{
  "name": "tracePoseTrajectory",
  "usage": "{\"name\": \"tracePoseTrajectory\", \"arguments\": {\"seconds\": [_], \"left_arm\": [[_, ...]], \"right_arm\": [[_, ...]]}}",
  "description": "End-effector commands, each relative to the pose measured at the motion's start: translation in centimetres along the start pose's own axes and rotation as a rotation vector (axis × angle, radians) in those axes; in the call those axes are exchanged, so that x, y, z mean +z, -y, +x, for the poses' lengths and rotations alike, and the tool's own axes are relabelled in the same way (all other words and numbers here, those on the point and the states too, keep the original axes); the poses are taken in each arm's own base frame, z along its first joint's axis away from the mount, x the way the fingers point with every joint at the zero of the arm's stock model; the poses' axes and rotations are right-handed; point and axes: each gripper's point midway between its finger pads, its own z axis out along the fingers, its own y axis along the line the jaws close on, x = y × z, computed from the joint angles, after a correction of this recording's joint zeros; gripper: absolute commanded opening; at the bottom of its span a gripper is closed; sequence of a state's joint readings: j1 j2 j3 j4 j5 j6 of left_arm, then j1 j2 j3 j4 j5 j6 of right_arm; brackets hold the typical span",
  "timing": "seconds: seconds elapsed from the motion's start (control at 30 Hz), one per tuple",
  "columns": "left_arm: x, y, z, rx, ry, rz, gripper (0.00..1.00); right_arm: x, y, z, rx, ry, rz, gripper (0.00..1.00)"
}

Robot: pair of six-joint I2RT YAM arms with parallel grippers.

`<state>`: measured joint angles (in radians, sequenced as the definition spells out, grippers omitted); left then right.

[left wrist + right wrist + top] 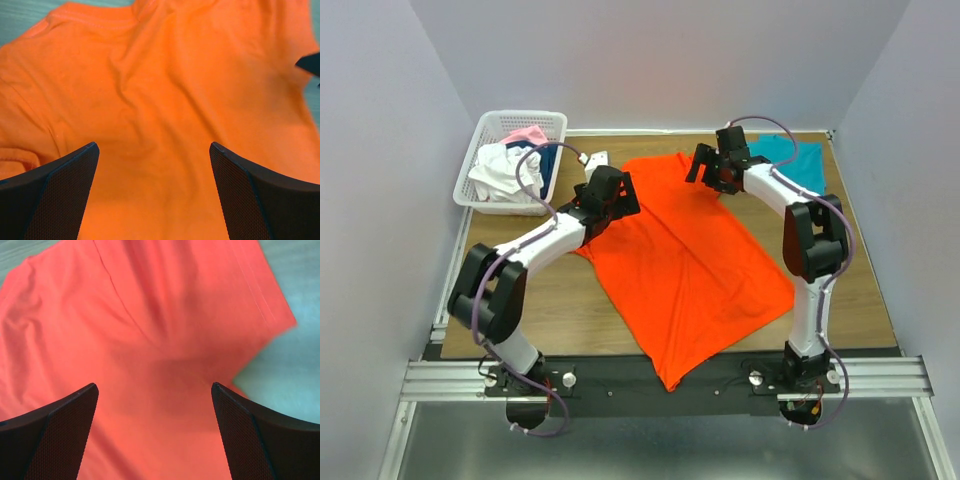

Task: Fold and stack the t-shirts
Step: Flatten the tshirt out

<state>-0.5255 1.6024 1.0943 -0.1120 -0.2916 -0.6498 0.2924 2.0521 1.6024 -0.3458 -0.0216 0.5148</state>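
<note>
Fabric like the orange-red t-shirt [685, 265] is light, limp and quick to wrinkle, so it will likely sag and drag rather than hold a shape. It lies spread across the middle of the worktop [865, 300], hem spilling over the near edge, with the teal t-shirt [790, 158] at the far right. The left tool [152, 150] and right tool [152, 390] are both released, jaws wide, over its far end. Pinching the stitched sleeve or shoulder seams looks safest.
</note>
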Motion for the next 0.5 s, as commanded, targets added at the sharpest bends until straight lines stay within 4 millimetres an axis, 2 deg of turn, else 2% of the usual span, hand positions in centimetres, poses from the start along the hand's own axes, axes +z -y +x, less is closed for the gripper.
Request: {"name": "tracePoseTrajectory", "arguments": {"seconds": [0.0,0.1,0.13,0.23,0.3,0.47], "left_arm": [[3.1,-0.8,1.7,0.052,-0.072,-0.008,0.98],[4.7,-2.3,2.7,0.04,-0.105,-0.048,0.98],[5.4,-3.3,3.6,0.037,-0.13,-0.072,0.98],[5.9,-4.4,5.0,0.033,-0.172,-0.084,0.98],[5.7,-5.4,6.7,0.039,-0.213,-0.107,0.98],[4.4,-7.6,10.4,0.031,-0.306,-0.154,0.98]], "right_arm": [[4.1,-0.5,-0.8,-0.07,0.007,-0.005,1.0],[5.7,-0.6,-0.7,-0.089,-0.004,-0.015,1.0],[6.9,-0.4,-0.7,-0.102,-0.003,-0.004,1.0],[8.3,0.3,-0.3,-0.117,-0.013,0.019,1.0],[9.1,1.0,-0.2,-0.127,-0.009,0.049,1.0],[10.2,1.0,-0.4,-0.154,-0.008,0.045,1.0]]}}
